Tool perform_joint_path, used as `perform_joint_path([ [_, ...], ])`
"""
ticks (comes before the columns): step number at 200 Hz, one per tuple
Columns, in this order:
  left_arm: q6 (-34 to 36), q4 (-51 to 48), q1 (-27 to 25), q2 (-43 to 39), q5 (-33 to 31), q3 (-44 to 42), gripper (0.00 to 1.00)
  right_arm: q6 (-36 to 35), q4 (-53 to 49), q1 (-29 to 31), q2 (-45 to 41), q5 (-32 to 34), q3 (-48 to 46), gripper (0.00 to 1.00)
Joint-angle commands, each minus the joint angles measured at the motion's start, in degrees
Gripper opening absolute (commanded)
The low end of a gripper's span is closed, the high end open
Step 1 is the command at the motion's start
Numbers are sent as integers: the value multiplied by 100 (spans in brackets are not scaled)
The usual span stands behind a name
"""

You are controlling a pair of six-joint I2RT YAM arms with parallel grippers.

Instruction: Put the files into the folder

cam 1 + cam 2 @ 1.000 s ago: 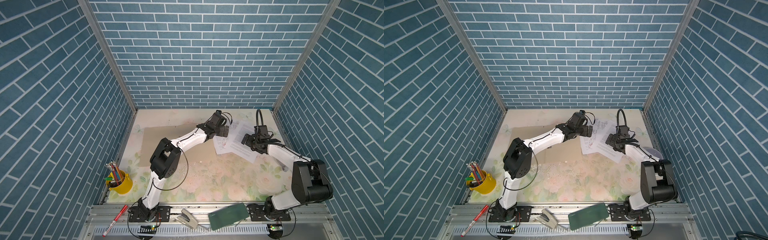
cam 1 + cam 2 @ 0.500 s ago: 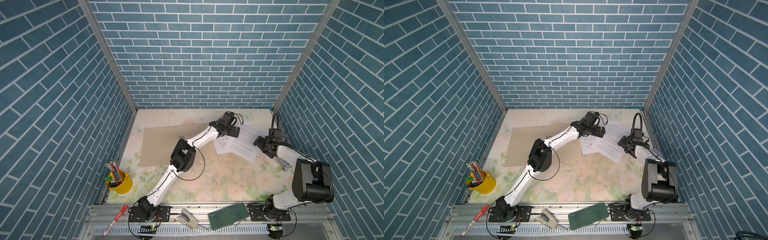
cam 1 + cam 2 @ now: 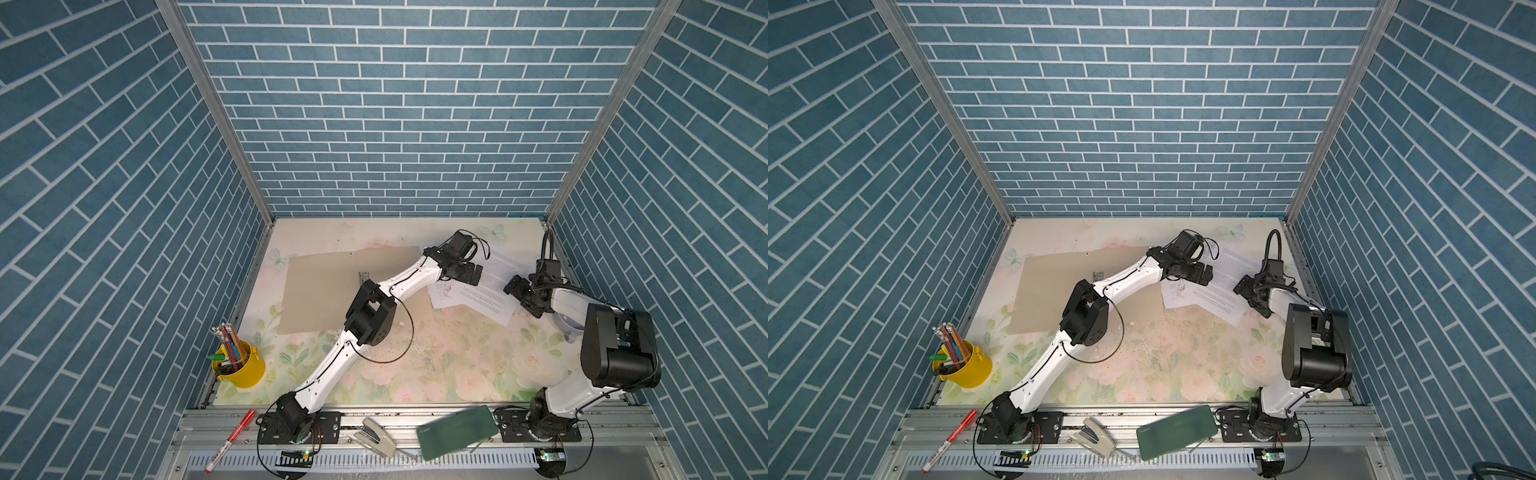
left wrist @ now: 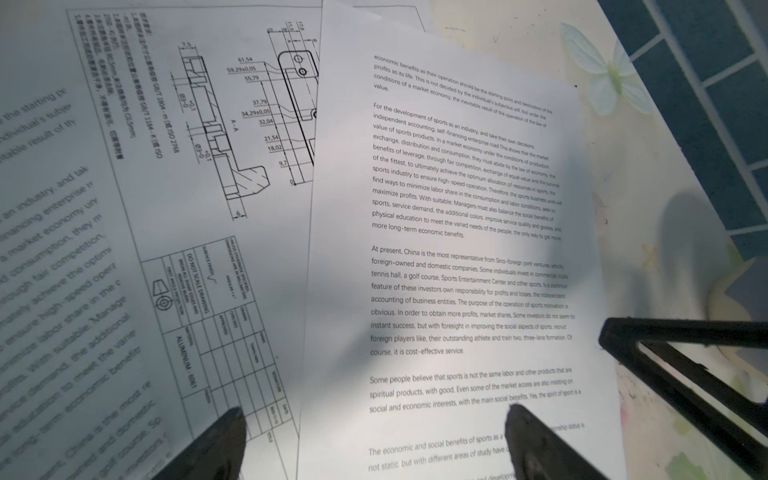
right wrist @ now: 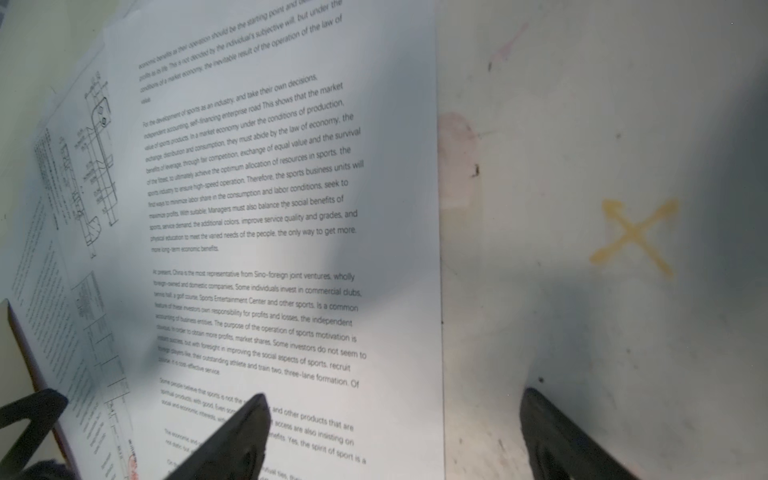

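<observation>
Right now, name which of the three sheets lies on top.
The text sheet nearest the right tool: its edge covers part of the drawing sheet, and no other sheet overlaps it.

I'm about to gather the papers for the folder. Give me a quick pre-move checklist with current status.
1. Tan folder lies open and flat: ok.
2. Files squared into one stack: not ok; the drawing sheet fans out from under the top text sheet.
3. Left gripper open: ok, jaws straddle the top text sheet's edge.
4. Right gripper open: ok, one finger over the top text sheet, the other over bare table.
5. Fingertips touching paper: cannot tell.
6. Left arm clear of the folder: not ok; it reaches across above it.
</observation>
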Motion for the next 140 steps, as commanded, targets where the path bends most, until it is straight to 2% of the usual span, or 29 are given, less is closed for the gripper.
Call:
perform_joint_path([
  [1,-17,-187,-21,160,211,-5,97,154,-135,-18,249,-213,29,92],
  [140,15,-555,-13,468,500,162,95,216,-52,-19,653,-757,158,84],
])
